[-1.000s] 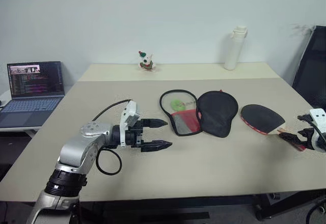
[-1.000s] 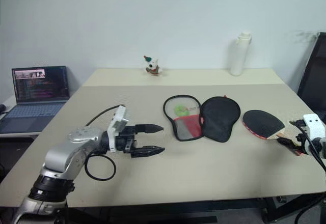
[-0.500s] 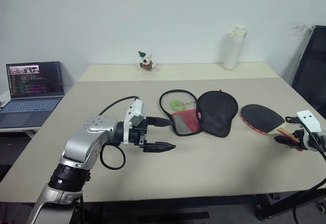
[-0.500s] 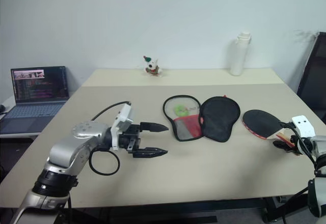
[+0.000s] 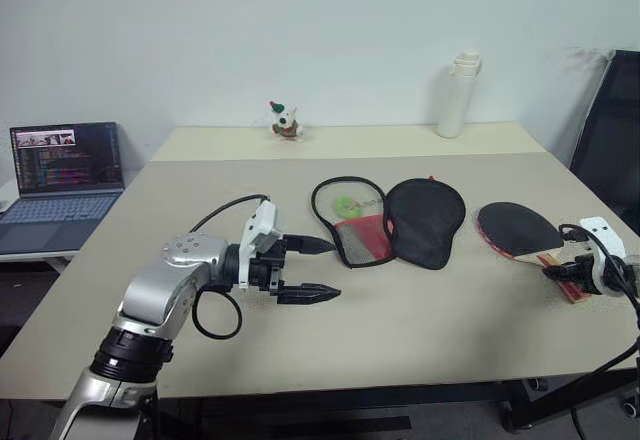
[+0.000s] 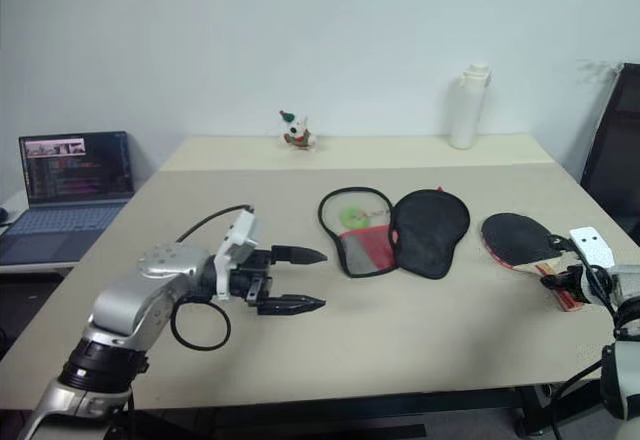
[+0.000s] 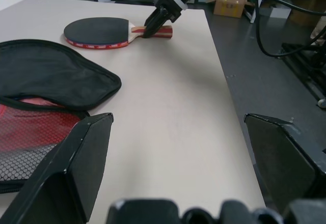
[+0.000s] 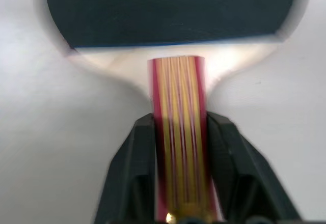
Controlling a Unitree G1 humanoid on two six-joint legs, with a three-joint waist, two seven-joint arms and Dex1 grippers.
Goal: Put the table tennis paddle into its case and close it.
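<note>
Black-faced table tennis paddle with red-edged wood handle [image 5: 522,232]: near table's right edge, right gripper [image 8: 179,132] fingers pinching handle. Left gripper [image 5: 312,266]: fingers spread, idle. Step: pickup. Next: lift toward open black fabric case [image 5: 390,220], mid-table.

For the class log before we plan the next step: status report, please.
Right end effector clamped on light-wood, red-edged handle of black-faced table tennis paddle. Left end effector open, empty. Black fabric case lies open beside paddle; path clear.
</note>
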